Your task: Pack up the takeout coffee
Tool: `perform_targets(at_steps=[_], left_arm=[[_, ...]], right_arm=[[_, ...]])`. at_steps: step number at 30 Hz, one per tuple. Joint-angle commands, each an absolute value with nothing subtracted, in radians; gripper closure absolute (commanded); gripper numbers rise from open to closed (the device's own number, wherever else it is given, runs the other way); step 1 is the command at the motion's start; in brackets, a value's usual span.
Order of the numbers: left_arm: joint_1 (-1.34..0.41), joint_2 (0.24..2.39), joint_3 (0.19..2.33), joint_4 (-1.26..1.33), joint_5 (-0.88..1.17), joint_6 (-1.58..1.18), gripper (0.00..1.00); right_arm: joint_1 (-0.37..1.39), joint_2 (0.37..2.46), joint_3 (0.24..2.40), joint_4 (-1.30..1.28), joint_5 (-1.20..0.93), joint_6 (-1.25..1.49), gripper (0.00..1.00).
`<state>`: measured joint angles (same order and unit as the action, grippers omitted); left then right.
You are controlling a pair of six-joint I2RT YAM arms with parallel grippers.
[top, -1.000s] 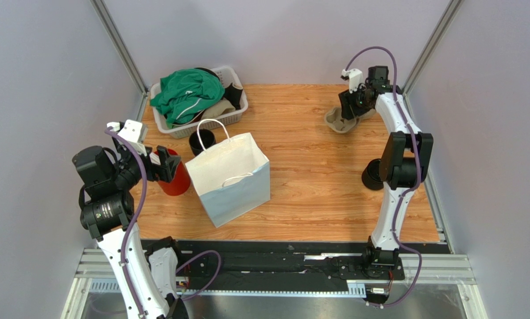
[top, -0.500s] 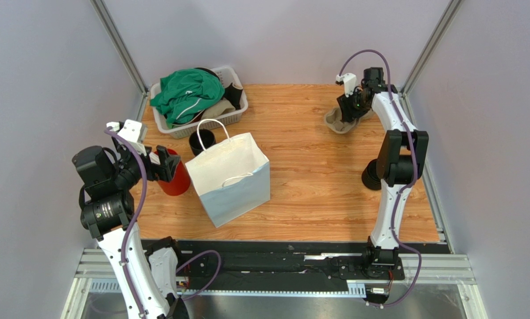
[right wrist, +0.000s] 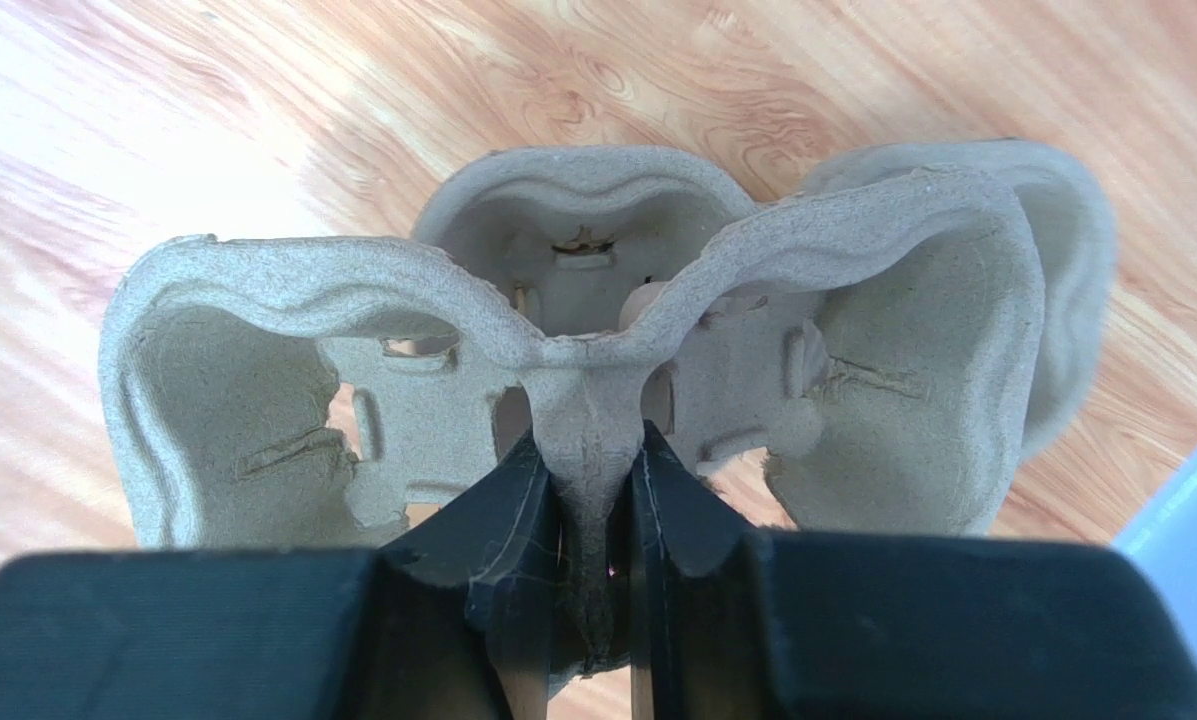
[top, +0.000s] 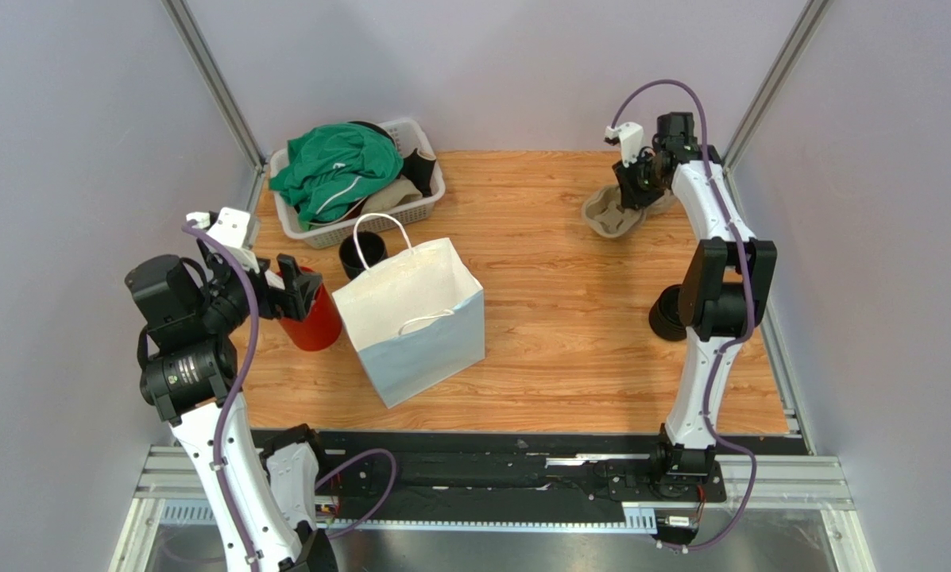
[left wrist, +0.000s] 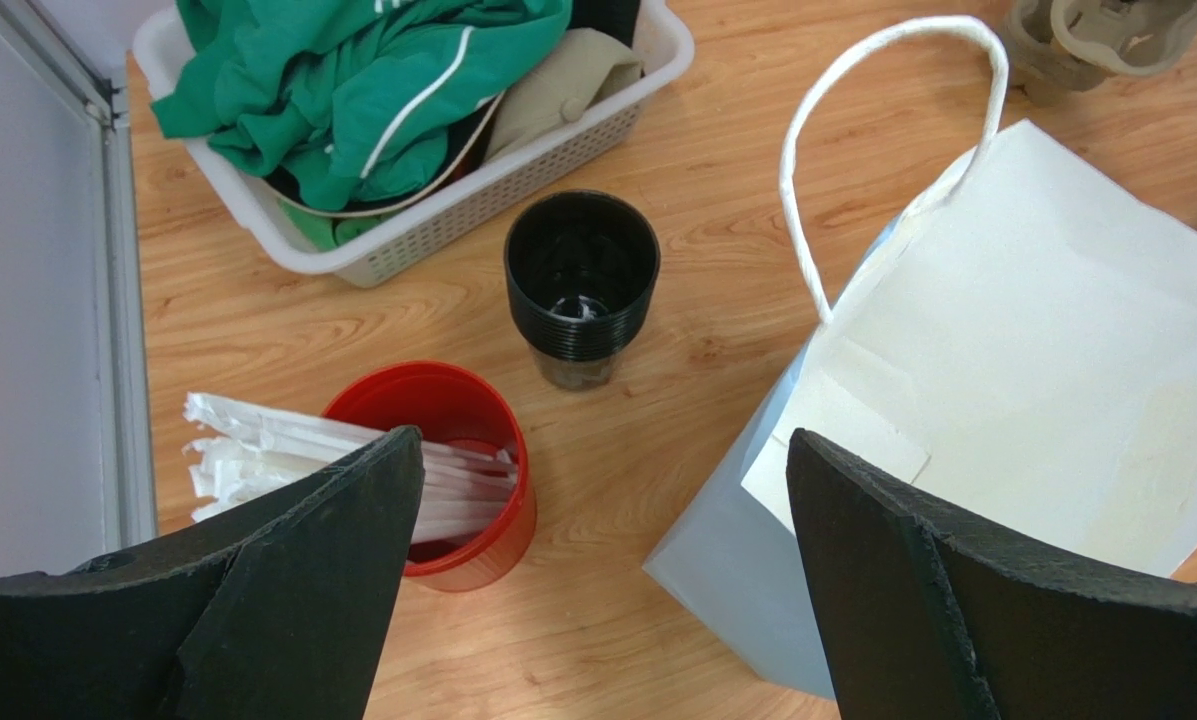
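Note:
The black paper cup [top: 362,253] stands open-topped, with no lid on it, between the laundry basket and the white paper bag [top: 414,316]. It also shows in the left wrist view [left wrist: 582,285]. My left gripper [top: 295,292] is open and empty, hovering over the red cup of white straws [left wrist: 462,525] and the bag's edge [left wrist: 1070,360]. My right gripper [top: 638,179] at the far right is shut on the middle ridge of a moulded cardboard cup carrier [right wrist: 589,345]. A second carrier [right wrist: 1062,270] lies under it.
A white basket [top: 426,197] with green clothes stands at the back left. A short, squat black round piece [top: 669,316] sits by the right arm. The red cup [top: 316,322] stands left of the bag. Bare wood lies between bag and carrier.
My right gripper dipped to the carrier and has now risen slightly towards the back right, still at the carrier. My left arm shifted a little to the left.

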<state>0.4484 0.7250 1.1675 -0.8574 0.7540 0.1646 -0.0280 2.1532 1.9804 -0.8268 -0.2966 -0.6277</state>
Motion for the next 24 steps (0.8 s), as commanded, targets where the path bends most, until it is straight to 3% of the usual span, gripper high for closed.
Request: perform_targets(at_steps=[1, 7, 15, 24], left_arm=[[0.457, 0.793, 1.34, -0.867, 0.764, 0.173, 0.01], [0.404, 0.948, 1.57, -0.868, 0.772, 0.179, 0.01], [0.063, 1.217, 1.761, -0.853, 0.5, 0.25, 0.01], [0.017, 1.523, 2.129, -1.181, 0.768, 0.483, 0.02]], right_arm=[[-0.008, 1.95, 1.954, -0.813, -0.31, -0.56, 0.83], [0.041, 1.745, 1.849, -0.781, -0.331, -0.486, 0.83], [0.083, 1.537, 1.77, -0.805, -0.403, -0.413, 0.82], [0.103, 1.376, 1.692, -0.86, -0.42, -0.417, 0.8]])
